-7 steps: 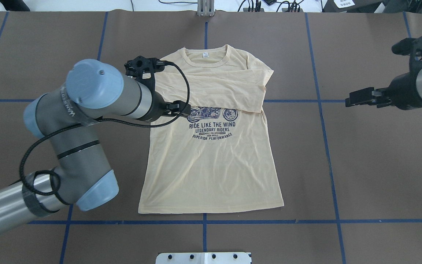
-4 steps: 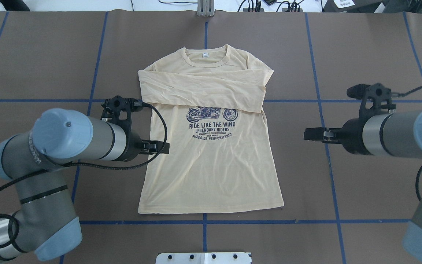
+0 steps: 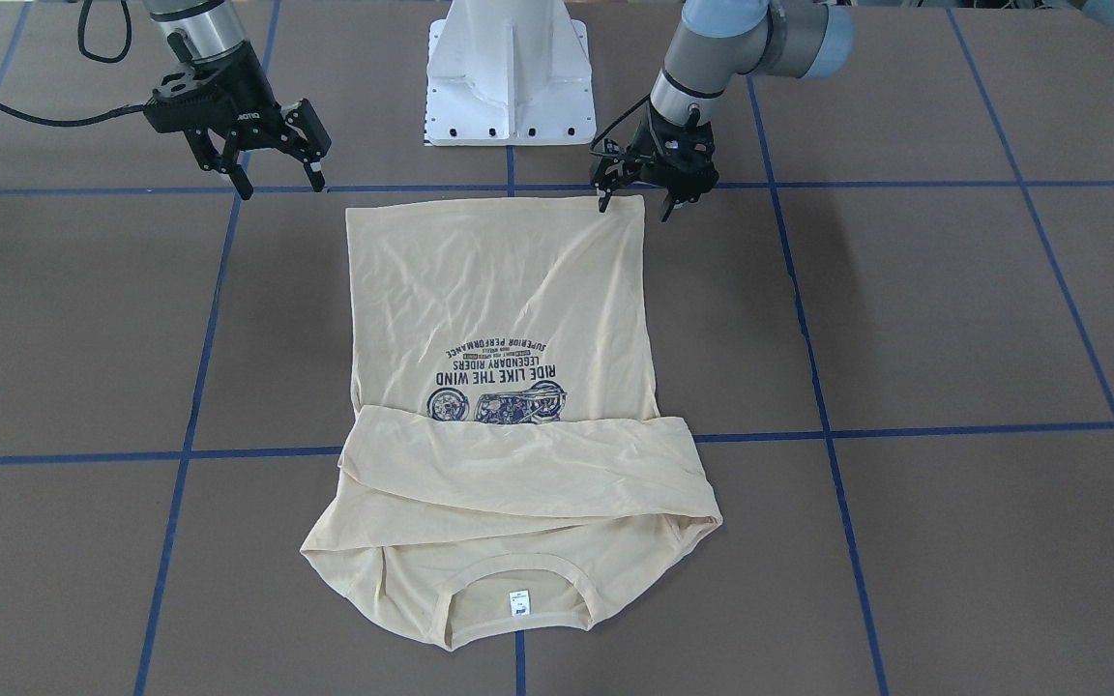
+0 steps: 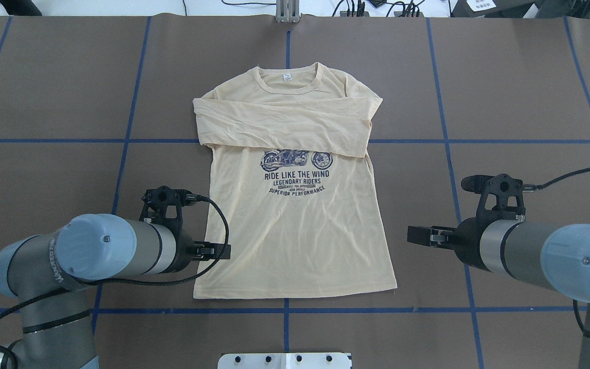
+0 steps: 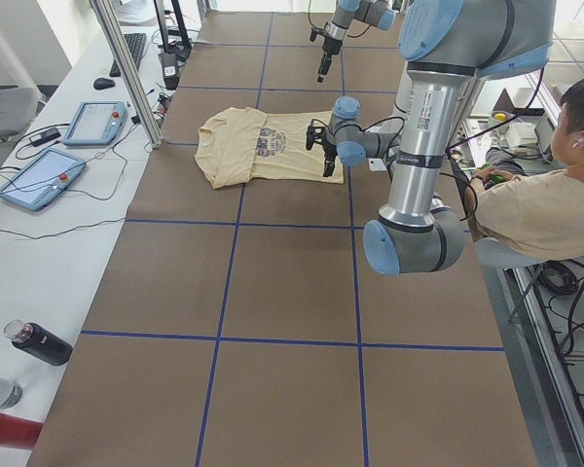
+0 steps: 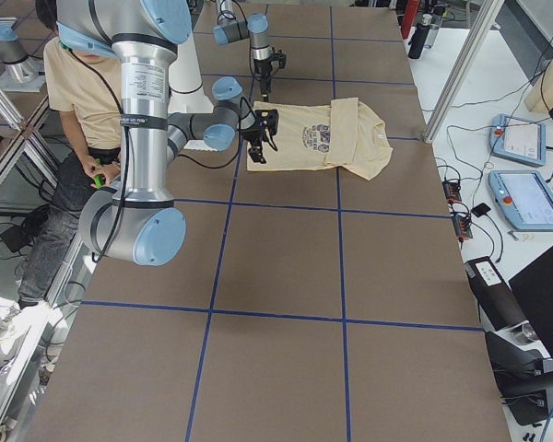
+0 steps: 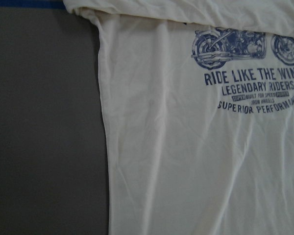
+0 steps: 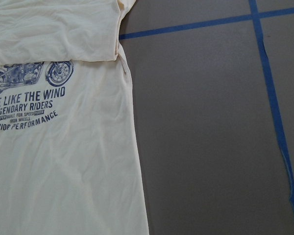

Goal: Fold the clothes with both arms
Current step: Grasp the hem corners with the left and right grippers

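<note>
Since a moment ago both arms have drawn back along the shirt toward the robot's side. The left arm (image 4: 100, 251) came from the middle of the cloth's edge, and the right arm (image 4: 530, 251) came closer in from the side. Now they stand opposite each other at the low end of the garment.

The shirt (image 4: 295, 230) lies flat on the bench (image 4: 530, 77) with its print up. The collar is far from the robot and the hem is near it. The sleeves are already laid across the chest, so the top part looks prepared, and I judge the next fold is to bring the hem up.

This explains the places of the arms. The left fingers (image 3: 604, 193) are spread and empty, and they hang over the hem corner on that side, one tip just at the cloth's edge. The right fingers (image 3: 240, 181) are also spread and carry nothing, but they are apart from the other hem corner, out over bare bench.

I think the right side must come nearer before both corners can be pinched together. The fabric is thin and may wrinkle if only one corner is lifted.
</note>
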Action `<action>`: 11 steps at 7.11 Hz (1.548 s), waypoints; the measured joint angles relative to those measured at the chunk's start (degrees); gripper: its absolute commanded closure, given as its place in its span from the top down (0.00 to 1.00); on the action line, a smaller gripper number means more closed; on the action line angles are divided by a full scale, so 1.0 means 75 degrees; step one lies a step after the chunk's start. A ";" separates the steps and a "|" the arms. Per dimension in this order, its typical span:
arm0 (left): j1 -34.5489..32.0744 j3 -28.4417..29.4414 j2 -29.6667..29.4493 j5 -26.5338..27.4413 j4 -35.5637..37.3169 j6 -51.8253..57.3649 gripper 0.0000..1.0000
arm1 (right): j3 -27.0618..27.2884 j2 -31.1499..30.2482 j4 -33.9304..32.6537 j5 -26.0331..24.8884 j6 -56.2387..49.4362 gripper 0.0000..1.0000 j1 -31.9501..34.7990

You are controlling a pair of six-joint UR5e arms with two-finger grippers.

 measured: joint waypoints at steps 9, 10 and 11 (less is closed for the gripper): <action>0.0445 0.0125 0.0233 0.0146 0.0014 -0.0524 0.38 | -0.0004 -0.0012 0.0000 -0.0098 0.0025 1.00 -0.0085; 0.0452 0.0124 0.0232 0.0144 0.0013 -0.0554 0.38 | -0.0005 -0.0015 0.0000 -0.0101 0.0025 1.00 -0.0085; 0.0460 0.0118 0.0231 0.0143 0.0013 -0.0566 0.38 | -0.0008 -0.0020 0.0000 -0.0106 0.0025 1.00 -0.0085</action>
